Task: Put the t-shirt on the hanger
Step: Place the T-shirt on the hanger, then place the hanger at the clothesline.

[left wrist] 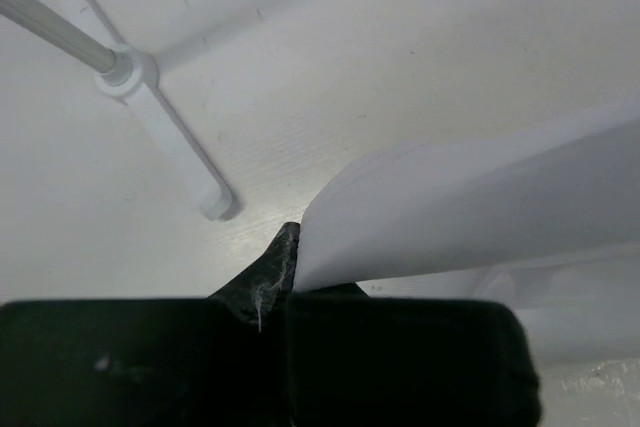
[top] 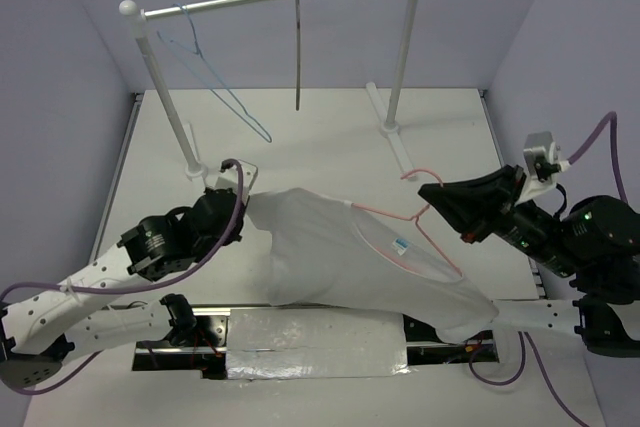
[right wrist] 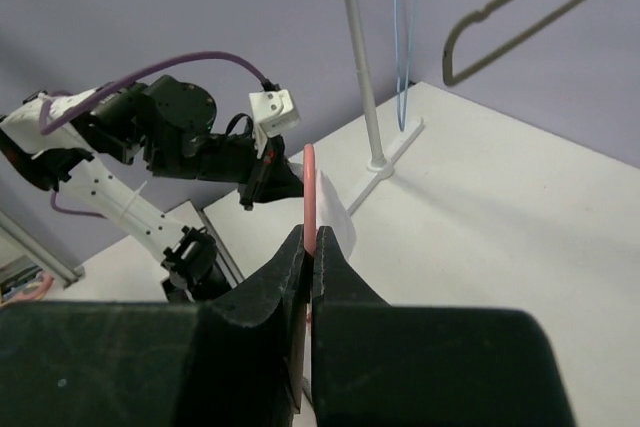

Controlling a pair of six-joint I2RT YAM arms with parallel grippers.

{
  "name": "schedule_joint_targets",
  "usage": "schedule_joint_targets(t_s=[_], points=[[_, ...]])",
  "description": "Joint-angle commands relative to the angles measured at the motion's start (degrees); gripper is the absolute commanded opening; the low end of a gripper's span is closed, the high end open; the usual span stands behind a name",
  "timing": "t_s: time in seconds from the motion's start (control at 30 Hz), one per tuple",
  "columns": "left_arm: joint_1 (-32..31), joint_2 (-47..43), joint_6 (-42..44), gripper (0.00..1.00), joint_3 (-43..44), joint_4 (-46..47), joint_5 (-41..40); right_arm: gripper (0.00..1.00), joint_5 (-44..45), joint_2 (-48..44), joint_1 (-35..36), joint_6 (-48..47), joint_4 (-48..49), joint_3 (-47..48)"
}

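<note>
White, thin, crumply fabric t-shirt (top: pixel 330 257), stretched across the counter (top: pixel 330 137) between the two arms, neck label toward the right. Pinched at its left edge by the left gripper (left wrist: pixel 290 262), pressed together on the cloth. Pink-red triangular wire hanger (right wrist: pixel 309 187) clamped near its hook in the tightly closed right gripper (right wrist: pixel 311 247), lying at the shirt's neck, one shoulder seemingly showing through the fabric. Long axis of the hanger pointing leftward from the right gripper, roughly along the shirt. Probably calls for sliding further in, with the right gripper nearer the neck.
</note>
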Motion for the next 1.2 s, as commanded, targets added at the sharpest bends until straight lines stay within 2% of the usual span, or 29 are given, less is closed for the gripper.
schedule_joint_targets(t_s=[0.0, 0.1, 0.13, 0.2, 0.3, 0.4, 0.43, 0.47, 0.53, 0.57, 0.67, 0.7, 0.8, 0.9, 1.17], points=[[1.01, -2.25, -1.36, 0.00, 4.54, -3.18, -4.97, 0.00, -0.18, 7.17, -0.10, -3.45, 1.10, 7.26], [1.28, -2.07, -1.79, 0.34, 6.57, -5.55, -7.34, 0.00, -1.68, 11.04, -0.02, -4.07, 1.44, 10.35], [1.28, -2.07, -1.62, 0.55, 7.10, -6.00, -8.48, 0.00, -1.77, 12.79, -0.01, -4.24, 1.79, 11.05], [1.28, -2.34, -1.36, 0.64, 9.98, -7.05, -9.27, 0.00, -1.59, 14.73, -0.01, -5.12, 1.80, 11.58], [1.28, -2.86, 0.48, 0.66, 15.61, -9.08, -9.28, 0.00, -0.45, 18.34, -0.01, -6.09, 0.92, 12.37], [1.28, -3.65, 4.51, 0.64, 20.54, -8.12, -5.86, 0.00, -0.53, 19.84, -0.01, -6.09, 1.35, 12.03], [1.28, -3.74, 6.01, 0.64, 21.33, -7.33, -3.59, 0.00, -0.54, 20.10, -0.01, -5.66, 1.88, 11.67], [1.28, -3.83, 9.59, 0.65, 21.86, -4.54, 3.48, 0.00, -0.97, 20.19, -0.01, -5.48, 2.23, 11.41], [1.28, -2.79, 12.78, 0.68, 21.87, -1.88, 10.81, 0.00, -1.94, 20.80, -0.01, -5.04, 2.76, 10.88], [1.28, -2.08, 15.49, 0.68, 21.78, 0.13, 18.07, 0.00, -2.64, 21.16, -0.01, -4.95, 3.20, 10.71], [1.28, 0.73, 18.58, 0.68, 20.82, 2.78, 25.94, 0.00, -6.15, 22.21, -0.10, -4.25, 5.39, 9.30], [1.28, 1.17, 20.60, 0.68, 20.38, 4.00, 31.10, 0.00, -7.82, 22.56, -0.02, -3.99, 6.01, 8.43], [1.19, 0.22, 24.30, 0.73, 17.04, 9.26, 37.98, 0.00, -11.24, 23.18, -0.01, -2.76, 8.73, 6.67], [1.19, -2.25, 25.63, 0.75, 13.79, 13.23, 42.12, 0.00, -13.01, 23.71, -0.01, -2.14, 10.93, 4.74], [1.19, -3.57, 26.51, 0.75, 9.74, 14.74, 51.01, 0.00, -14.42, 25.03, -0.01, -1.70, 15.24, 1.39]])
